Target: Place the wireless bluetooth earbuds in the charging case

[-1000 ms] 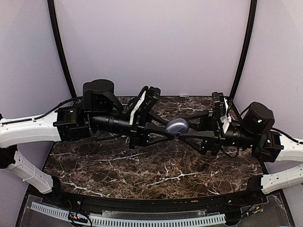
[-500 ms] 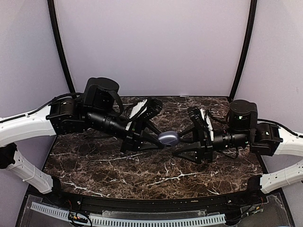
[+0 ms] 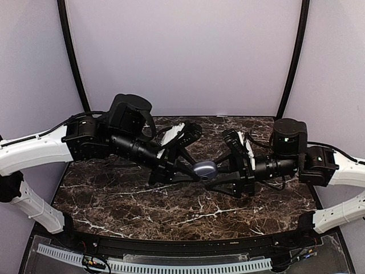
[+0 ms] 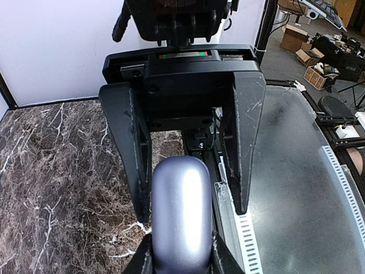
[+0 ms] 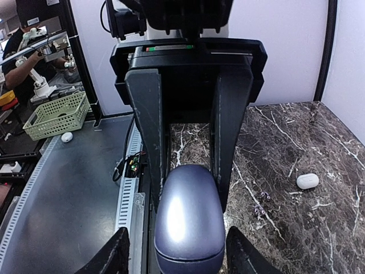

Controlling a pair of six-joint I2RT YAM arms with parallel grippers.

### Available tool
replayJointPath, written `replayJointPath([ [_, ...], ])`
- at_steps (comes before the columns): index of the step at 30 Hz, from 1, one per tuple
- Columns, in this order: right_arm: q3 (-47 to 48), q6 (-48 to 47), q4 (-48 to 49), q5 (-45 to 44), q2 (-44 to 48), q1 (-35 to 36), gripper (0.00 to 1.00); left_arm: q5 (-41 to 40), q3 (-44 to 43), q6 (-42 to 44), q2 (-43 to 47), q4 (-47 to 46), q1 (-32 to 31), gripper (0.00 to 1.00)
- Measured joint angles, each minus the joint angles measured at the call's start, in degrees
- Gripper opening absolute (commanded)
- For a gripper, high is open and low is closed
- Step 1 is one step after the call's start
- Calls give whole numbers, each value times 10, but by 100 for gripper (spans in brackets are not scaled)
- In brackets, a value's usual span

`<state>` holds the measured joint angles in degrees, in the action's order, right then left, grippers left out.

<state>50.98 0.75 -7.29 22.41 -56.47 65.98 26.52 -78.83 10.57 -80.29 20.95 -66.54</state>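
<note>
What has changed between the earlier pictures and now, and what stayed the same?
The left gripper carried the charging case toward the near edge and slightly left; the right gripper followed. Unchanged: the left gripper shut on the case, the right open around it.

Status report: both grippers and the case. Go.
Left gripper shut on closed charging case. Right gripper open, straddling it. White pebble lies well aside.
</note>
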Motion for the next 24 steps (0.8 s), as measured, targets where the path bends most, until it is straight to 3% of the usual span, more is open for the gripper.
replayJointPath([
  [6, 0, -2, 0, 3, -3, 0, 34, 0, 0, 0, -7, 5, 0, 0],
  [24, 0, -2, -1, -1, -3, 0, 38, -5, 0, 0, -7, 6, 0, 0],
])
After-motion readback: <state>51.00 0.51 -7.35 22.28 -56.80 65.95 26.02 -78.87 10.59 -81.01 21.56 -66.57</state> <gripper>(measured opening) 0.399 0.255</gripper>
